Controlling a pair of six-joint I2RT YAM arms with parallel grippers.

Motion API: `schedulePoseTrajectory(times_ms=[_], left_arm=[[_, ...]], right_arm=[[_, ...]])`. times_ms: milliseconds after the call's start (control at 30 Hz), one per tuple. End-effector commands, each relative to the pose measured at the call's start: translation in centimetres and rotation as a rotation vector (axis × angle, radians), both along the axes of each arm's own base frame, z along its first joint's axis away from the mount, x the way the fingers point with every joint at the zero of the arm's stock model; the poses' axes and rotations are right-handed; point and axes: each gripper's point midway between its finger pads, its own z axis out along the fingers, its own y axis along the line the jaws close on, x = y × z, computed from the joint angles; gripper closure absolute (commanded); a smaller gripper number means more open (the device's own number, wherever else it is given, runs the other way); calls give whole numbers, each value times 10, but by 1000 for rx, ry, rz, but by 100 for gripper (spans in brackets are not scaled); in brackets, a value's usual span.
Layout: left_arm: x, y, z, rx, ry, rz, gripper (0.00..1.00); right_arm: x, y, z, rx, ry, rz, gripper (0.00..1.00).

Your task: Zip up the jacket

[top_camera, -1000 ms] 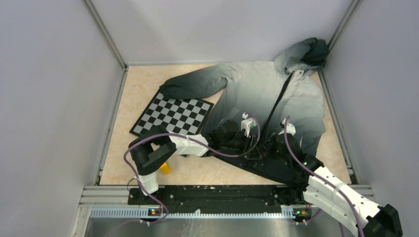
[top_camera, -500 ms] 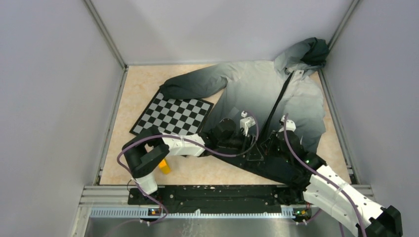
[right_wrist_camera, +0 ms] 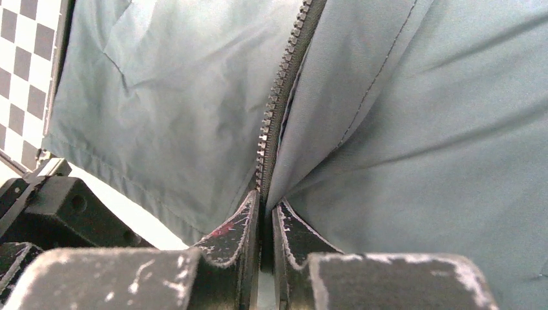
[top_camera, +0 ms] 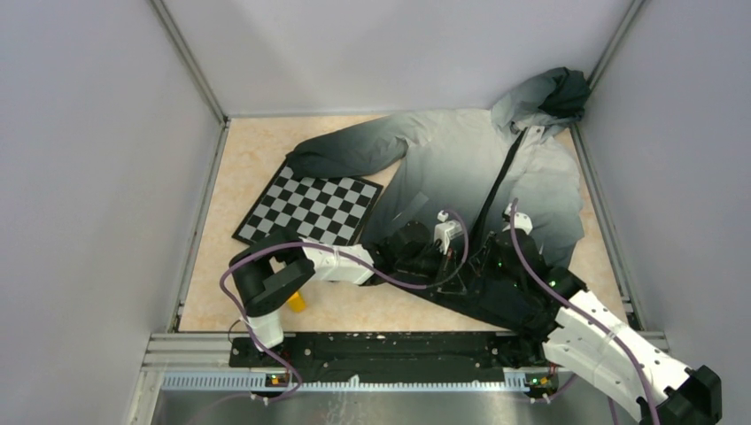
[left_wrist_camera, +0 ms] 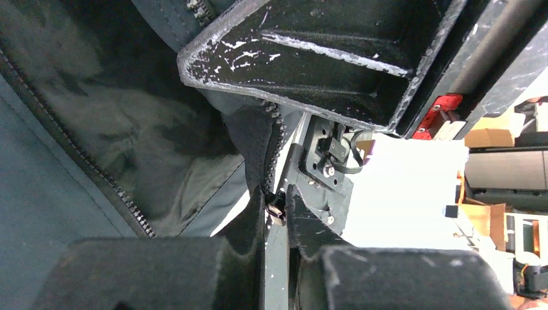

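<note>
jacket (top_camera: 443, 159) lies on the right of the worktop (top_camera: 239, 159), hem near, hood far. right gripper (right_wrist_camera: 265, 213) pinches the zip (top_camera: 496, 190) at its near end, and the zip runs off far-right from there. left gripper (left_wrist_camera: 278, 248) is just left of it at the slider (left_wrist_camera: 276, 210), can't tell if it's gripping.

A robotics lab cell: plain white walls (top_camera: 97, 177), aluminium rail (top_camera: 398, 380), checkerboard (top_camera: 310, 205) (black-and-white) on the tabletop (top_camera: 248, 159).

readable text: none | labels, brands: none | numbers, signs: none
</note>
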Motion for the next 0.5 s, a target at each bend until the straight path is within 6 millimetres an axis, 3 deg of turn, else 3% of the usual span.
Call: schedulePoseTrajectory(times_ms=[0, 233, 467], left_arm=[[2, -9, 11, -68, -20, -26, 97], [0, -11, 14, -95, -28, -42, 100], [0, -7, 19, -105, -46, -31, 100]], right_arm=[[-2, 5, 18, 28, 27, -7, 85], [-22, 5, 17, 27, 127, 24, 46], [-49, 12, 5, 88, 258, 49, 42]])
